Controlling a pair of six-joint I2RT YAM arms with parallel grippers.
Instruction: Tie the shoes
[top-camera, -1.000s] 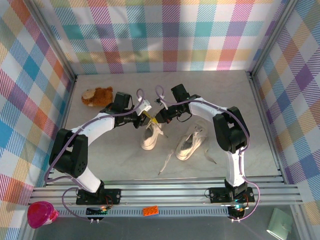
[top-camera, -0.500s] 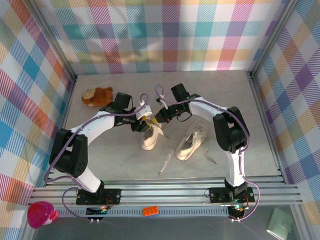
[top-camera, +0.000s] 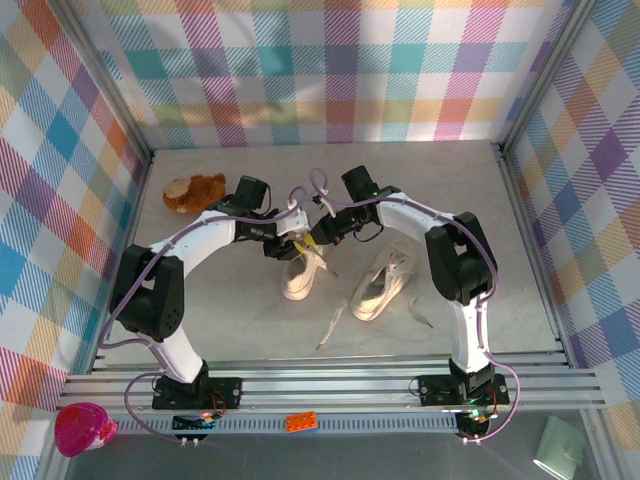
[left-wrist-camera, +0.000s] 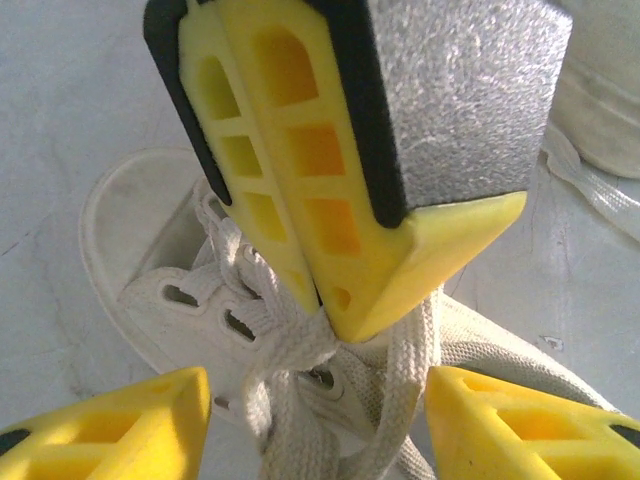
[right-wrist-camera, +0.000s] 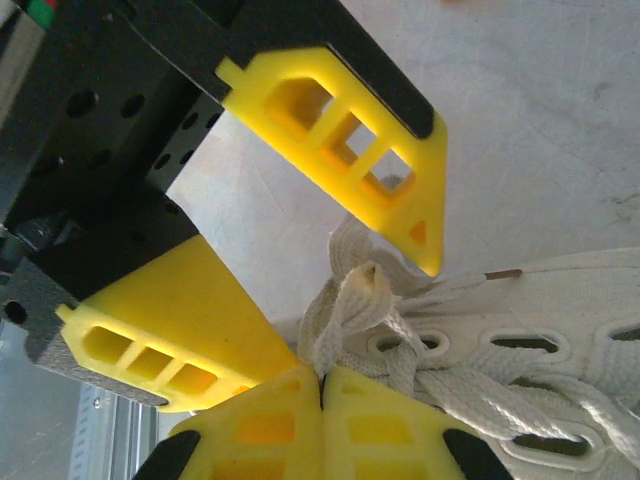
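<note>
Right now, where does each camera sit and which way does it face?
Top external: above and behind the arms, facing down on the table; both arms show.
Left wrist: over the shoe, facing down on its laces; open left pincer shows.
Right wrist: beside the laces; shut right pincer shows.
Shared: wrist views both hold the laces and the other pincer.

No writing, label, brand, number or sign is legible on anything.

Two shoes (top-camera: 300, 272) (top-camera: 378, 285), one plush toy (top-camera: 195, 190)
</note>
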